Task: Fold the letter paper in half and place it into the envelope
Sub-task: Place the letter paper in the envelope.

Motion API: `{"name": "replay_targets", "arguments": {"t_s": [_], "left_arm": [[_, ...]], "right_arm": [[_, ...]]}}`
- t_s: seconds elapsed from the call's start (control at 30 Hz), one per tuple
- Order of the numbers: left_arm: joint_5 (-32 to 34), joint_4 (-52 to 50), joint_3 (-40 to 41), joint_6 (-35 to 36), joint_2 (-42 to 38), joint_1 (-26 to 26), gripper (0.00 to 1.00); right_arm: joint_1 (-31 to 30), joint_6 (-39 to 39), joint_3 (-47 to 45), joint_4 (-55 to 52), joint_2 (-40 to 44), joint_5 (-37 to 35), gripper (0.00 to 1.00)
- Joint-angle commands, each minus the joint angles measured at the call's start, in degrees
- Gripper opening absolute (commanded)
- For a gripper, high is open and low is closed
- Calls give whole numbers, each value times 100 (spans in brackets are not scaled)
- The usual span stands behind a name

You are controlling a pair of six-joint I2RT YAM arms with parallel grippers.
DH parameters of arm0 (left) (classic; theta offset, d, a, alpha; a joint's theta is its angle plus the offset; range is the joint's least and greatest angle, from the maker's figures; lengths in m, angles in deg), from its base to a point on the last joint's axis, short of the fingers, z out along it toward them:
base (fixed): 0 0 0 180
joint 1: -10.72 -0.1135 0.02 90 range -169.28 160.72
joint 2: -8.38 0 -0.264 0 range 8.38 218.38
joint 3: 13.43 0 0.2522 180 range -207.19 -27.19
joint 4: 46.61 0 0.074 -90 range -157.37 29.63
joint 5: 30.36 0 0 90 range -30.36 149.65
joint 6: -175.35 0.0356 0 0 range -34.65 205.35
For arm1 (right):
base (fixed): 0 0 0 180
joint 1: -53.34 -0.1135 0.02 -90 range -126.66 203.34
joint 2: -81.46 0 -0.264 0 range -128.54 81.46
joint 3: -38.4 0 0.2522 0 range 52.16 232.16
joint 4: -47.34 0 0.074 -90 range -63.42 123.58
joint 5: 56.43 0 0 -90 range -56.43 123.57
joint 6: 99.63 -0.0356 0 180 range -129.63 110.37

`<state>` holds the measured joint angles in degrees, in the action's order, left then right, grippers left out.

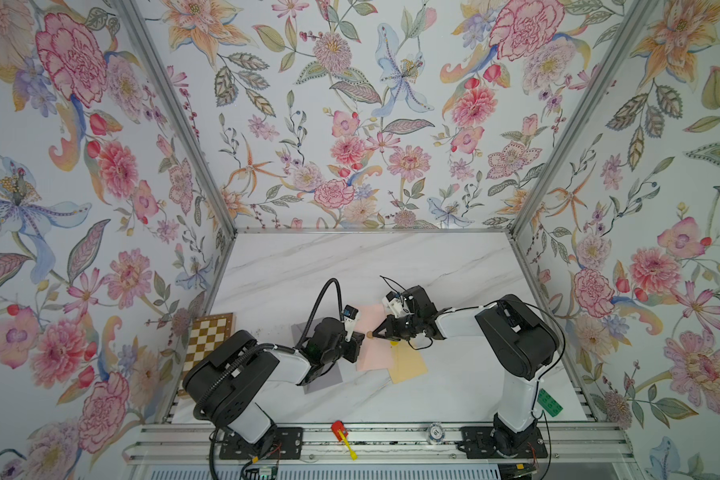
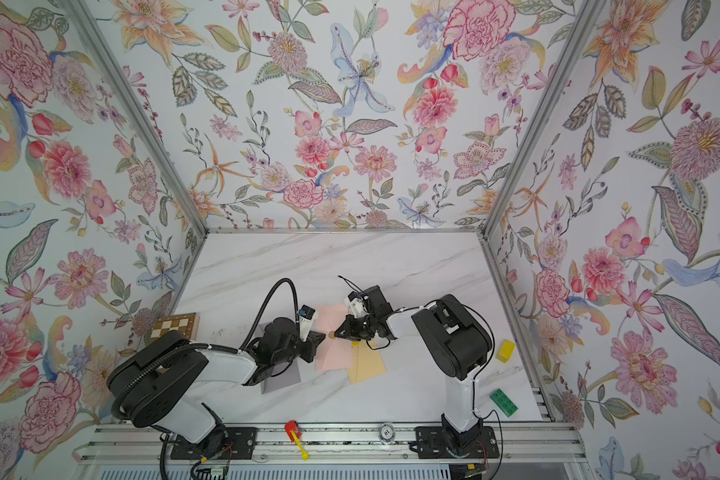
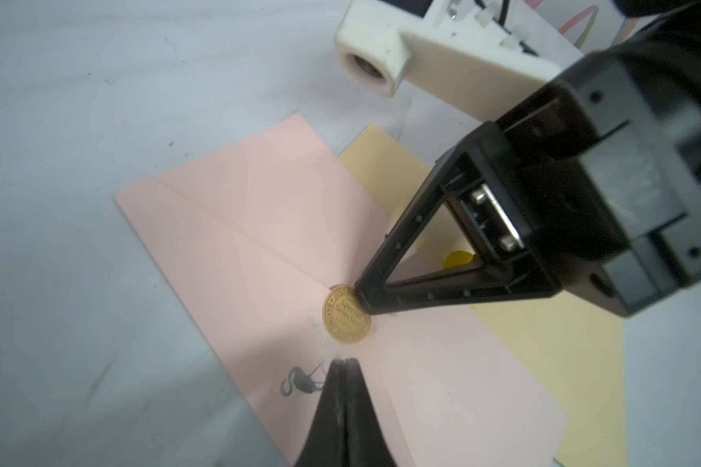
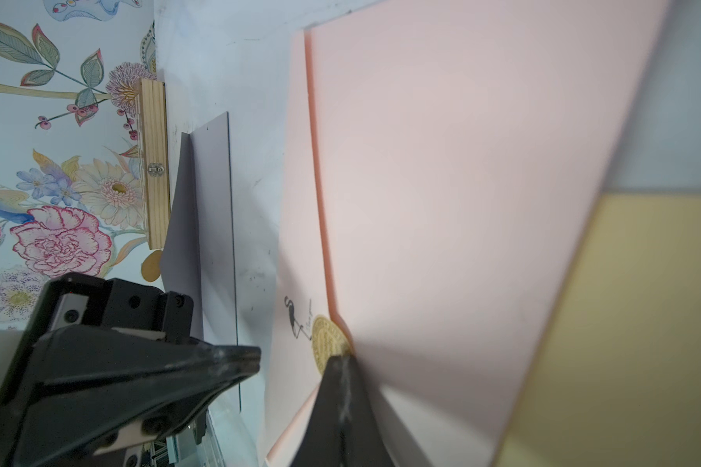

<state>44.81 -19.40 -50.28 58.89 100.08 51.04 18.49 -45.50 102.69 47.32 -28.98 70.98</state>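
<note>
The pink envelope (image 1: 375,353) (image 2: 333,359) lies flat on the marble table, its flap folded down. A round gold sticker (image 3: 345,318) (image 4: 326,339) sits at the flap's point, beside a small flamingo print. My right gripper (image 1: 374,333) (image 3: 363,301) (image 4: 340,358) is shut, its tip resting on the sticker's edge. My left gripper (image 1: 361,338) (image 3: 343,360) is shut too, its tip above the envelope just short of the sticker from the opposite side. Neither holds anything. The letter paper is out of view.
A yellow envelope (image 1: 408,365) pokes out from under the pink one. A grey envelope (image 1: 321,380) lies below my left wrist. A chessboard box (image 1: 208,336) stands at the left wall. A green brick (image 2: 504,402) and a yellow block (image 2: 506,350) lie right; a red toy (image 1: 341,432) lies on the front rail.
</note>
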Motion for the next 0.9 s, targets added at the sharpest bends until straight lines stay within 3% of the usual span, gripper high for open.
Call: {"name": "replay_targets", "arguments": {"t_s": [0.0, 0.13, 0.27, 0.5, 0.87], "left_arm": [[-227, 350, 42, -145, 293, 72, 0], [103, -162, 21, -33, 494, 91, 0], [302, -619, -44, 30, 589, 91, 0], [219, -638, -169, -16, 765, 93, 0], [233, -686, -173, 9, 748, 98, 0]], "right_arm": [[31, -16, -387, -645, -451, -727, 0], [31, -342, -453, -6, -167, -399, 0], [31, -291, -289, -152, 153, -445, 0], [-106, 10, 192, -720, 192, -588, 0], [-165, 32, 390, -721, 55, -572, 0]]}}
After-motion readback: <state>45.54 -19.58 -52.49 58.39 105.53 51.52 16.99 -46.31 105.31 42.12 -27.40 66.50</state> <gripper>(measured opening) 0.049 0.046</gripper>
